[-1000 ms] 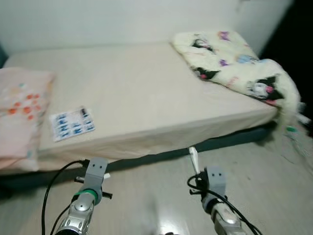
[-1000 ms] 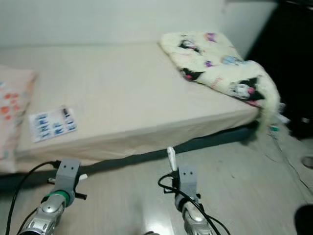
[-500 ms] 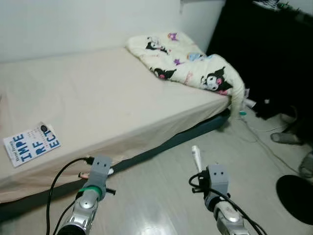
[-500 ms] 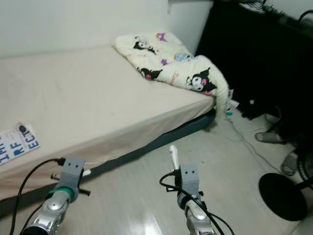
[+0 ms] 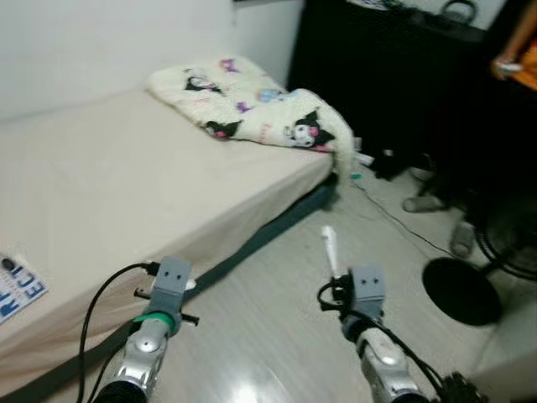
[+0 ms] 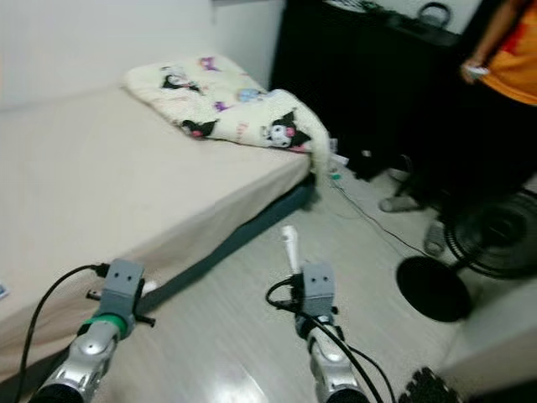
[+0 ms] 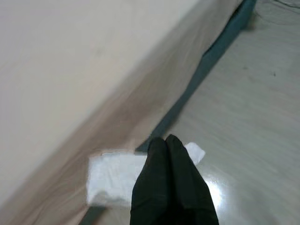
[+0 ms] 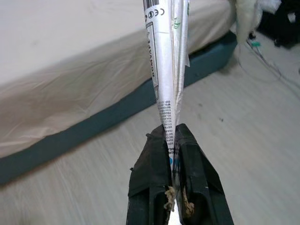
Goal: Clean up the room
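- Ahead, in the left eye view, a bed [image 5: 126, 185] with a beige sheet is seen running along the wall, and a cream cartoon-print blanket [image 5: 252, 109] is bunched at its far end, hanging over the corner.
- At the bed's near left edge, part of a blue-lettered booklet [image 5: 15, 290] is cut off by the frame.
- Over the pale floor [image 5: 268, 336], the left gripper [image 5: 186, 285] and the right gripper [image 5: 330, 252] are held low; a white wrapper [image 5: 329, 248] is seen sticking up from the right one.
- In the right eye view, a black fan base [image 6: 432, 288] is seen on the floor, and a person in an orange top [image 6: 512, 59] stands by dark furniture [image 6: 369, 75].
- In the left wrist view, the black fingers [image 7: 165, 173] are pressed together on a white tissue [image 7: 112, 176] that juts out on both sides, just beside the bed's edge.
- In the right wrist view, the fingers [image 8: 161, 164] are clamped on the printed wrapper, which is held upright above the floor.
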You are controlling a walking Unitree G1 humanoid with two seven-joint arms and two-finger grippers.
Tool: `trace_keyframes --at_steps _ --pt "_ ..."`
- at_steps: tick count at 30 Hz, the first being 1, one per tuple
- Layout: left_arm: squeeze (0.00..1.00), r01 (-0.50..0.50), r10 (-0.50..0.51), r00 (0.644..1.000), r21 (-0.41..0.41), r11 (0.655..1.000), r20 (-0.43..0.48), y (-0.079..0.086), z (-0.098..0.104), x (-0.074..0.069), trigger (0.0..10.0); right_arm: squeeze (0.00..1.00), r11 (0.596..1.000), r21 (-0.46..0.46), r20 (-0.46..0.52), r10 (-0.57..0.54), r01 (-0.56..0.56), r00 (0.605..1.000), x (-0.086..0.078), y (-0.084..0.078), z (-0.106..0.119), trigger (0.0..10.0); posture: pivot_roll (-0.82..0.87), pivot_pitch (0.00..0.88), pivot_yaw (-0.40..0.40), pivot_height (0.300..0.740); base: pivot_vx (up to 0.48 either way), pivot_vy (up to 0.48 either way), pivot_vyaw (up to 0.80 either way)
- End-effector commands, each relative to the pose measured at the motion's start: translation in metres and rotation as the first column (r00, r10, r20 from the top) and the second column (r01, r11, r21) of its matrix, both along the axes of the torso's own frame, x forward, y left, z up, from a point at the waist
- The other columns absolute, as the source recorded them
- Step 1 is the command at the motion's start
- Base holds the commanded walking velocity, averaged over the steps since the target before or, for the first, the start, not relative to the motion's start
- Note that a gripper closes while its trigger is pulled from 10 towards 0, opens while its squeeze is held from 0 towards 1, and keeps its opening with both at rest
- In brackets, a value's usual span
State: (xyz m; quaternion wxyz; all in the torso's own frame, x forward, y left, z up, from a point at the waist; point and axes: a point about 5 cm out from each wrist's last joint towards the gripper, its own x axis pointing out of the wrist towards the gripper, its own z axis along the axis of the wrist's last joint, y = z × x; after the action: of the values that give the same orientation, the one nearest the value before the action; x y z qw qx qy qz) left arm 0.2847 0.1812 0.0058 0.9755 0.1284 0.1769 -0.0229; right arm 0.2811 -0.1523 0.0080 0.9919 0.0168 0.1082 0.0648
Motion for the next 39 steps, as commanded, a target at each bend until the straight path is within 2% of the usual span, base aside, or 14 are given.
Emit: trace_keyframes --at_steps 1,10,39 --pt "0.00 0.036 -0.036 0.999 -0.018 0.999 0.019 -0.0110 0.0031 0.0033 10.0 0.00 0.999 0.003 -0.009 -0.037 0.037 0.999 -0.0036 -0.0089 -0.0031 10.0 -0.02 0.000 0.020 0.720 0.000 0.000 -0.77" --pt "0.00 0.059 -0.058 0.998 -0.025 0.998 0.039 -0.0160 0.0087 0.0092 10.0 0.00 0.999 0.011 0.002 -0.052 0.052 0.999 -0.0052 -0.0088 -0.0031 10.0 -0.03 0.001 0.029 0.720 0.000 0.000 -0.78" --pt "0.00 0.055 -0.053 0.998 -0.042 0.998 0.040 -0.0202 0.0066 0.0065 10.0 0.00 0.998 0.004 0.011 -0.062 0.061 0.998 -0.0051 -0.0148 -0.0015 10.0 -0.03 0.013 0.013 0.720 0.000 0.000 -0.78"
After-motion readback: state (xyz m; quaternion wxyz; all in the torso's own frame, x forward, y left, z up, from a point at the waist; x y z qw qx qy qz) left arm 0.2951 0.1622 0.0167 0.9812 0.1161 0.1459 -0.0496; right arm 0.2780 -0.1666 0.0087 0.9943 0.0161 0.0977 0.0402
